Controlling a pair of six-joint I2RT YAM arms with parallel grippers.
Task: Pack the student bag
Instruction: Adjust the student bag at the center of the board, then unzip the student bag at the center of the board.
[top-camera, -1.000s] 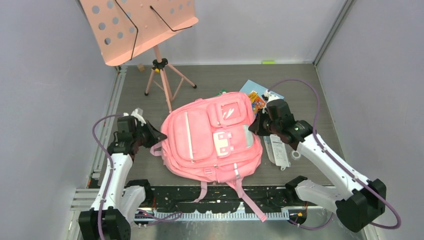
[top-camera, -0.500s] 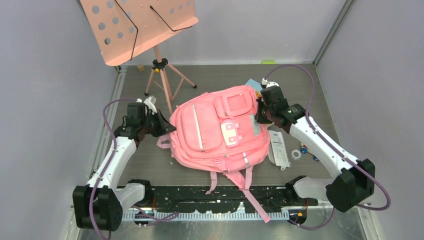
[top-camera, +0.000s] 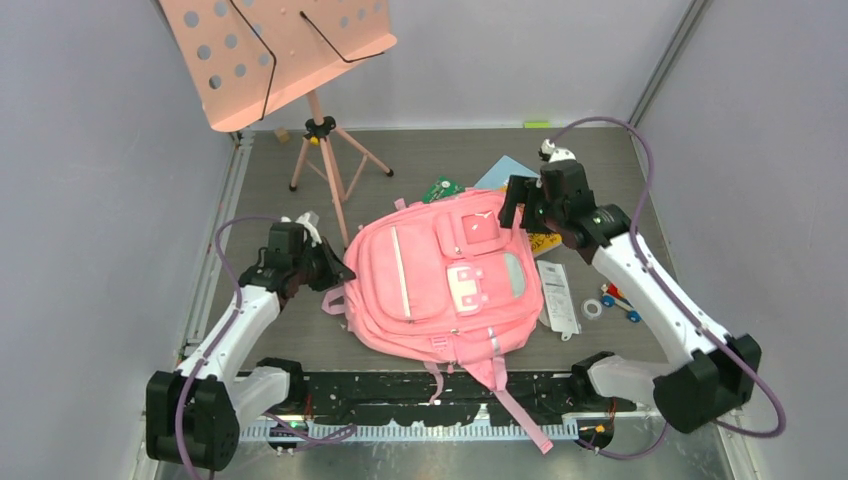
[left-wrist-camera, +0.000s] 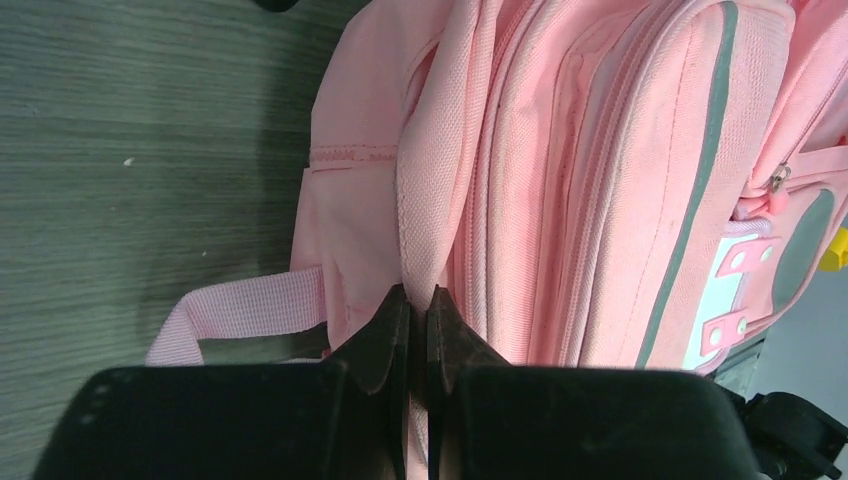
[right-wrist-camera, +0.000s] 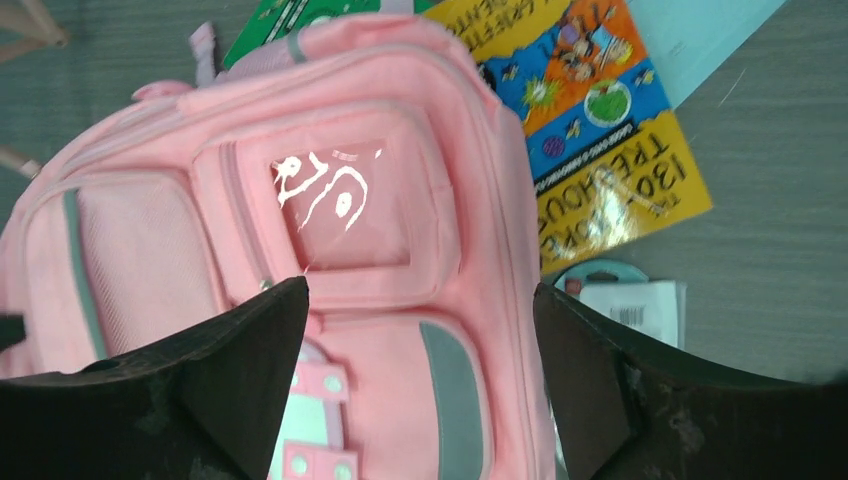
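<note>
The student bag (top-camera: 440, 280), a big pink backpack, lies front up in the middle of the table, its straps trailing toward the near edge. My left gripper (top-camera: 335, 272) is at its left side, shut on a fold of the bag's pink side fabric (left-wrist-camera: 425, 200); in the left wrist view the left gripper (left-wrist-camera: 418, 300) has that fold pinched between its tips. My right gripper (top-camera: 512, 205) hangs open above the bag's far right corner. The right wrist view shows the right gripper (right-wrist-camera: 420, 290) spread wide over the front pocket (right-wrist-camera: 330, 215), holding nothing.
A colourful book (right-wrist-camera: 600, 150) lies partly under the bag's far right corner, with a green one (top-camera: 441, 188) and a pale blue one (top-camera: 500, 172) behind. A white packet (top-camera: 558, 297) and tape ring (top-camera: 592, 309) lie right. A salmon music stand (top-camera: 275, 50) on a tripod (top-camera: 325, 160) stands far left.
My right gripper has let go of the bag's right side, opened wide and drawn back toward the far side. The bag has shifted right and turned a little, with my left gripper still on it.
</note>
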